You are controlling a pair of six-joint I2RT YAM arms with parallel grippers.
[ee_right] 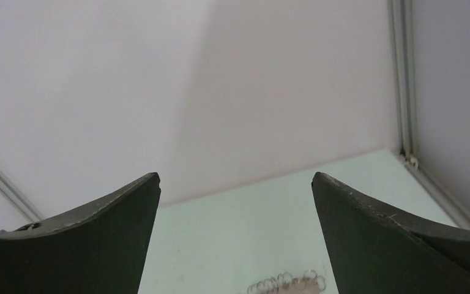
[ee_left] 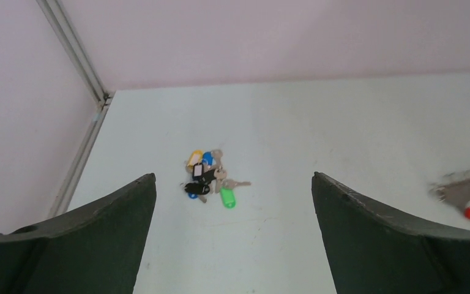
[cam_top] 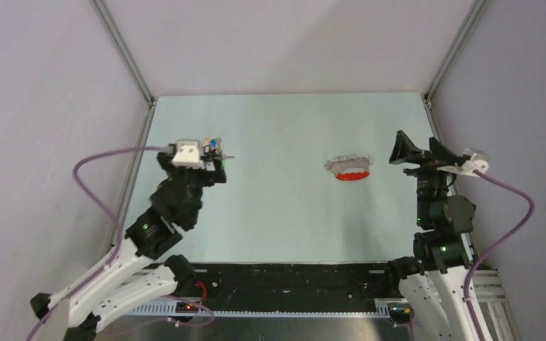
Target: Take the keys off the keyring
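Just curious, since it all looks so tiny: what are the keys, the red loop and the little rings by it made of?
Keys: dull grey blades, likely metal. The yellow, blue, green and black heads look like plastic.
Red loop: bright, even colour, perhaps plastic or coated metal; too small to tell.
Rings: thin silvery wire, probably steel.

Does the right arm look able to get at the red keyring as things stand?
Probably yes. The right gripper is open and empty beside the keyring, with only bare table between them, though it points toward the far wall and would need tilting down.
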